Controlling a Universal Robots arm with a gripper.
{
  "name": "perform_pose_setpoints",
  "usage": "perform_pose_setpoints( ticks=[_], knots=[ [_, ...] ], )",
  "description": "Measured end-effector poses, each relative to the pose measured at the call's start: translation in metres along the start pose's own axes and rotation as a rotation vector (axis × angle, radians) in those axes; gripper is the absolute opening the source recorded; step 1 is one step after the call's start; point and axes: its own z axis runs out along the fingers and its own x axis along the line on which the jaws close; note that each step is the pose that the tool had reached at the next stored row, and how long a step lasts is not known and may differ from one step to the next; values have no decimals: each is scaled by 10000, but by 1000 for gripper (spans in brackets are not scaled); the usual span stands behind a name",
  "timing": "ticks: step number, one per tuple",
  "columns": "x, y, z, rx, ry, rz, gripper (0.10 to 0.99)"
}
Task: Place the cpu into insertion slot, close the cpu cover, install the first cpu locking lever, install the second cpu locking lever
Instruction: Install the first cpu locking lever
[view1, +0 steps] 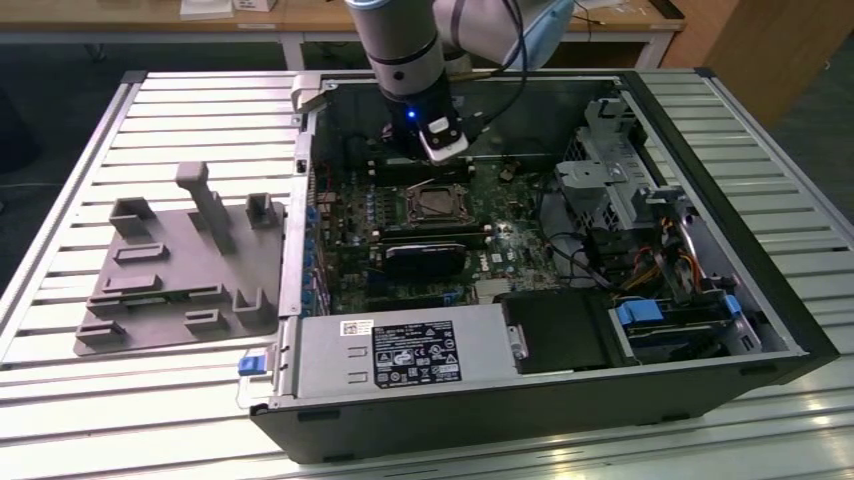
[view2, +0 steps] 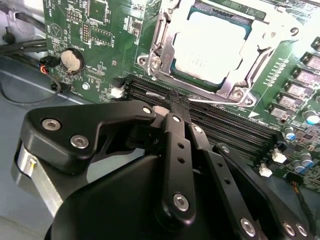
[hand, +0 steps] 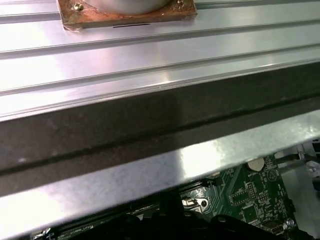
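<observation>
Largest first, all placed from the insertion slot (view1: 434, 204).

Slatted metal table (view1: 80, 400) carries everything. The open computer case (view1: 534, 410) lies on it, with the slot around the middle of the case's motherboard (view1: 514, 250). The grey fixture tray (view1: 160, 290) sits outside the case, well off to the exterior view's left of the slot.

You've got the gripper (view2: 175, 102) just beside the slot, tips over the memory slots (view2: 235, 127) that run along one slot edge. The fingers look drawn together with no gap showing. I can't make out anything pinched between them.

The cpu cover (view2: 162, 35) looks to be down, framing the slot. The cpu (view2: 210, 42) is seated inside, its pale metal top showing through the cover's window. I can't tell whether either locking lever is latched.

Handling, my read:
- **The cpu:** light, rigid, with a slick flat top and probably a delicate underside. Hold it by two opposite edges, never the faces.
- **The cover:** thin stiff sheet, probably springy at the hinge. Push on the frame, not through the window.
</observation>
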Motion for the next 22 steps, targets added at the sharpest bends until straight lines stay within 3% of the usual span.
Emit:
perform_pose_setpoints(
  ticks=[4,14,22],
  knots=[
    [18,-5,10,16,-95,138,102],
    [46,19,51,185,-271,862,102],
    [61,52,70,265,-354,1210,102]
  ],
)
